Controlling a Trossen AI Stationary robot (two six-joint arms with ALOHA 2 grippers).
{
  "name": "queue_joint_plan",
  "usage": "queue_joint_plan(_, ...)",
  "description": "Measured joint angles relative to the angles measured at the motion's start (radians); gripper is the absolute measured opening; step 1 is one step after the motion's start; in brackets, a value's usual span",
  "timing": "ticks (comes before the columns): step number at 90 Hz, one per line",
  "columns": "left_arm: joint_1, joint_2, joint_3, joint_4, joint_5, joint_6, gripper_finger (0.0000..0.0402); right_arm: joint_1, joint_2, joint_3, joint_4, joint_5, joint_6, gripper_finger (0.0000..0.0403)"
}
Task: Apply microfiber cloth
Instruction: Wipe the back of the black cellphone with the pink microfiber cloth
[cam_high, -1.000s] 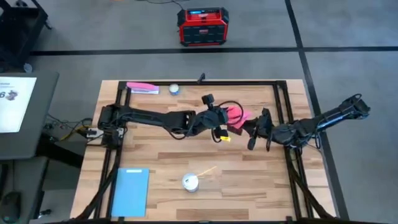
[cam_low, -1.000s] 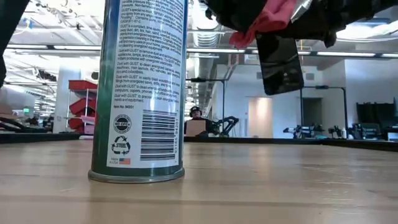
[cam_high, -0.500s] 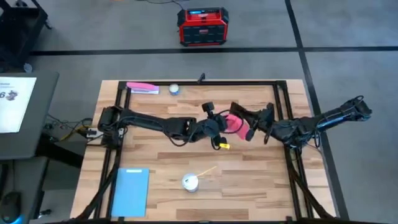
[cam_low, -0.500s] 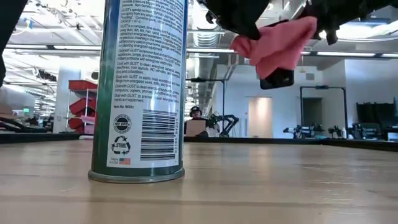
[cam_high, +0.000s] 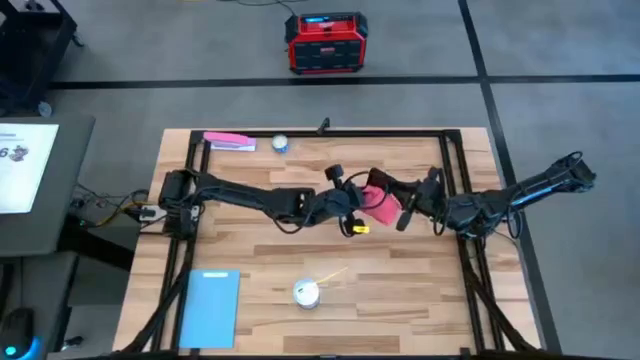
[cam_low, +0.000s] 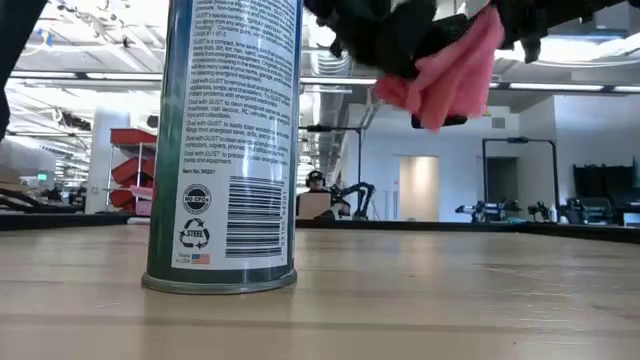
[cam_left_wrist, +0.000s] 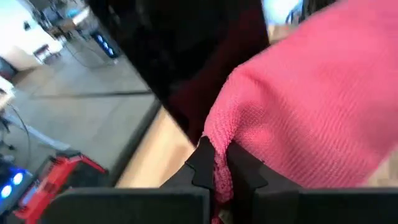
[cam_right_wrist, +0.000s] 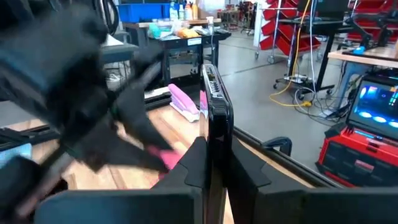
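The pink-red microfiber cloth (cam_high: 376, 195) hangs in the air over the middle of the table, with my left gripper (cam_high: 352, 204) shut on it. The black phone (cam_high: 388, 187) is just to its right, with my right gripper (cam_high: 407, 204) shut on it. The cloth (cam_low: 450, 75) lies against the phone (cam_low: 452, 121) and hides most of it in the low view. The left wrist view shows the cloth (cam_left_wrist: 311, 106) spread in front of the dark phone (cam_left_wrist: 186, 56). My left gripper pinches a bunched edge of the cloth (cam_left_wrist: 217, 177) between its two fingers, coming level from the table's left. The cloth is lifted clear of the table and drapes slack against the phone. My right gripper pinches the phone across its two flat faces (cam_right_wrist: 215, 124), which its wrist view shows edge-on. The fingers come from the table's right. The phone is lifted clear of the table, reaching out beyond the fingers toward the cloth.
A tall spray can (cam_low: 225, 150) stands near the table's near edge (cam_high: 306, 292). A light-blue rectangle (cam_high: 210, 305) lies at the near left. A flat pink strip (cam_high: 230, 142) and a small ball (cam_high: 280, 143) lie at the far edge. A red box (cam_high: 325, 42) stands on the floor beyond.
My right gripper has turned and tipped the phone up from hanging down to reaching toward the far left. My left gripper has carried the cloth across the phone, so the cloth now covers most of it in the low view. Both stay clear of the table.
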Motion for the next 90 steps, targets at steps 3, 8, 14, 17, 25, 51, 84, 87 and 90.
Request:
queue_joint_plan(3,0.001,0.0,-0.019,0.028,0.016,-0.017,0.0,0.0,0.0,0.0,0.0,0.0,0.0,0.0017)
queue_joint_plan(8,0.001,0.0,-0.049,0.068,0.017,-0.027,0.0,0.0,0.0,0.0,0.0,0.0,0.0,0.0017)
queue_joint_plan(14,0.003,0.001,-0.065,0.102,0.02,-0.011,0.0,0.002,0.0,0.0,-0.001,0.0,0.0,0.0017)
queue_joint_plan(17,0.004,0.001,-0.065,0.12,0.02,0.006,0.0,0.002,0.0,0.0,-0.001,0.0,0.0,0.0017)
queue_joint_plan(25,0.011,-0.006,-0.036,0.143,0.023,0.057,0.0,0.002,0.0,0.0,-0.002,0.0,0.0,0.0017)
queue_joint_plan(51,0.018,-0.008,0.018,0.132,0.047,0.089,0.0,0.001,0.0,0.0,-0.005,-0.001,0.0,0.0017)
queue_joint_plan(84,0.023,0.0,-0.115,0.228,0.066,-0.001,0.0,0.002,0.0,0.0,-0.006,-0.004,0.001,0.0017)
queue_joint_plan(87,0.028,-0.001,-0.102,0.23,0.067,0.016,0.0,0.002,0.0,0.0,-0.006,-0.004,0.001,0.0017)
queue_joint_plan(90,0.031,-0.003,-0.088,0.233,0.067,0.036,0.0,0.002,0.0,0.0,-0.007,-0.004,0.001,0.0017)
